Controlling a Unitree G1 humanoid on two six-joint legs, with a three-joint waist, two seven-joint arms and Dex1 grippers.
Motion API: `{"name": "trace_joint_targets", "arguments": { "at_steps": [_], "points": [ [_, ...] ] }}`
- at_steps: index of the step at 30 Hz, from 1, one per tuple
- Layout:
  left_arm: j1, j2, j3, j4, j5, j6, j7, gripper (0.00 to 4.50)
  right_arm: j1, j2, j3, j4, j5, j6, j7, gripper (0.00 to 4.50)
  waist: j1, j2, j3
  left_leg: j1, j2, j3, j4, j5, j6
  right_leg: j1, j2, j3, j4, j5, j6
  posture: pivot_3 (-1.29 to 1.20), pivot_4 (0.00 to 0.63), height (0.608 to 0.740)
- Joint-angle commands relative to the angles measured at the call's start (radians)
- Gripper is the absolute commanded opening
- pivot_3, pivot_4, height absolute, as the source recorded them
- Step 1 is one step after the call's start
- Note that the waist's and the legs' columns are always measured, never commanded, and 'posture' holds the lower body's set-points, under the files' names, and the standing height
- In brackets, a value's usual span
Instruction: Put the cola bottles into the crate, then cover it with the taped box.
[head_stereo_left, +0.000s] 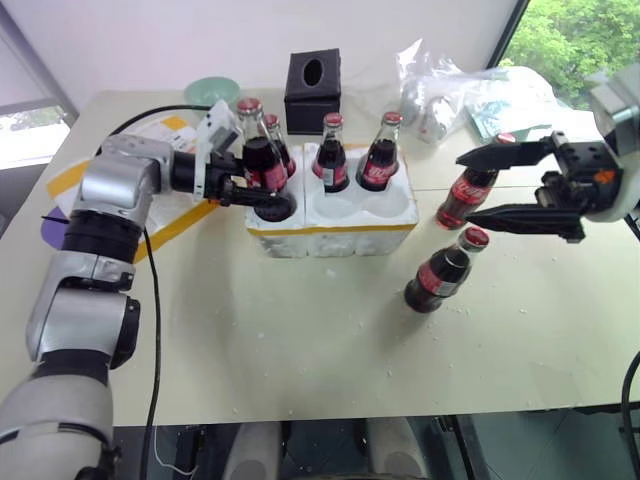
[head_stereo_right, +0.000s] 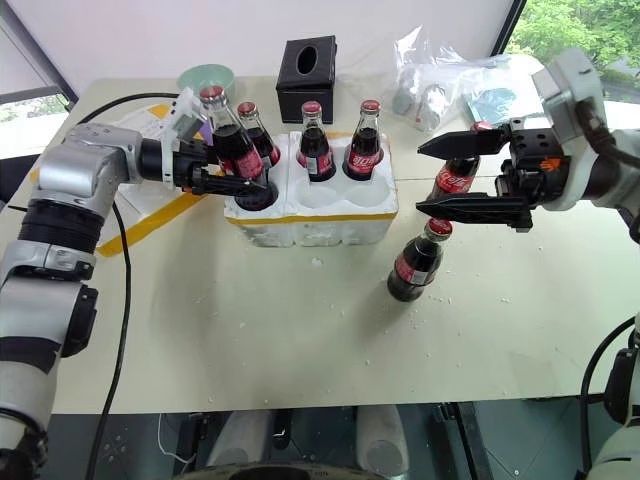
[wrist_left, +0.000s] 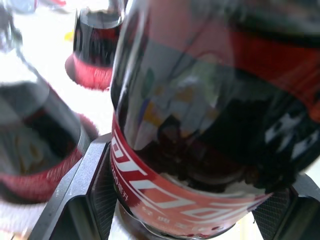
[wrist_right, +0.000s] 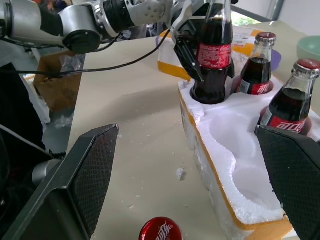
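Note:
The white crate (head_stereo_left: 335, 228) with a thin yellow band stands mid-table. Three cola bottles (head_stereo_left: 333, 152) stand in its back wells. My left gripper (head_stereo_left: 265, 187) is shut on a fourth cola bottle (head_stereo_left: 260, 152), upright, with its base in the front-left well (wrist_right: 210, 95). Two more bottles stand on the table right of the crate, one farther (head_stereo_left: 462, 195) and one nearer (head_stereo_left: 440, 272). Hovering above them, my right gripper (head_stereo_left: 482, 187) is open and holds nothing. The taped box (head_stereo_left: 180, 215) with yellow bands lies behind my left arm, mostly hidden.
A black tissue box (head_stereo_left: 313, 88) and a green bowl (head_stereo_left: 210, 92) sit behind the crate. Crumpled plastic bags (head_stereo_left: 450, 95) lie at the back right. A black cable (head_stereo_left: 155, 330) hangs off my left arm. Styrofoam crumbs dot the table (head_stereo_left: 300, 350).

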Motion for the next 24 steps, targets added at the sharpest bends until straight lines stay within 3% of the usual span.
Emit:
{"name": "trace_joint_targets", "arguments": {
  "at_steps": [1, 3, 6, 7, 16, 19, 24],
  "points": [
    [-0.013, -0.001, 0.002, -0.001, 0.039, -0.070, -0.028, 2.86, 0.005, -0.015, -0.050, -0.035, 0.022, -0.004, -0.019, 4.50, 0.000, 0.000, 0.000, 0.000, 0.000, 0.000, 0.000, 0.000, 0.000, 0.000, 0.000, 0.000, 0.000, 0.000, 0.000, 0.00, 0.150, 0.737],
    [-0.004, -0.007, -0.011, 0.016, 0.070, -0.101, -0.027, 2.86, 0.010, -0.013, -0.047, -0.029, 0.019, -0.007, -0.028, 4.50, -0.001, 0.000, 0.000, 0.000, 0.000, 0.000, 0.000, 0.000, 0.000, 0.000, 0.000, 0.000, 0.000, 0.000, 0.000, 0.00, 0.150, 0.737],
    [0.005, -0.026, -0.010, 0.047, 0.100, -0.127, -0.006, 4.36, 0.014, -0.006, -0.035, -0.009, 0.000, -0.025, -0.040, 4.50, -0.003, 0.000, 0.000, 0.000, 0.000, 0.000, 0.000, 0.000, 0.000, 0.000, 0.000, 0.000, 0.000, 0.000, 0.000, 0.00, 0.150, 0.737],
    [0.009, -0.030, -0.008, 0.049, 0.105, -0.131, 0.000, 4.47, 0.014, -0.004, -0.033, -0.003, -0.004, -0.029, -0.045, 4.50, -0.002, 0.000, 0.000, 0.000, 0.000, 0.000, 0.000, 0.000, 0.000, 0.000, 0.000, 0.000, 0.000, 0.000, 0.000, 0.00, 0.150, 0.737],
    [0.046, 0.006, 0.056, -0.024, 0.081, -0.088, 0.019, 4.47, -0.013, -0.011, -0.037, 0.056, -0.033, -0.053, -0.072, 4.50, -0.005, 0.000, 0.000, 0.001, 0.000, 0.000, 0.001, 0.000, 0.000, 0.001, 0.000, 0.000, 0.000, 0.000, 0.000, 0.00, 0.150, 0.737],
    [0.067, 0.058, 0.102, -0.113, 0.035, -0.023, -0.010, 4.47, -0.002, -0.040, -0.060, 0.080, -0.045, -0.061, -0.069, 4.50, -0.007, 0.000, 0.000, 0.001, 0.000, 0.000, 0.000, 0.000, 0.000, 0.001, 0.000, 0.000, 0.001, 0.000, 0.000, 0.00, 0.150, 0.737],
    [0.119, 0.227, 0.220, -0.319, -0.071, 0.134, -0.045, 4.47, 0.081, -0.100, -0.148, 0.113, -0.064, -0.067, -0.078, 4.50, -0.003, 0.000, 0.000, 0.001, 0.000, 0.000, 0.000, 0.000, 0.000, 0.000, 0.000, 0.000, 0.000, 0.000, 0.000, 0.00, 0.150, 0.737]
  ]
}}
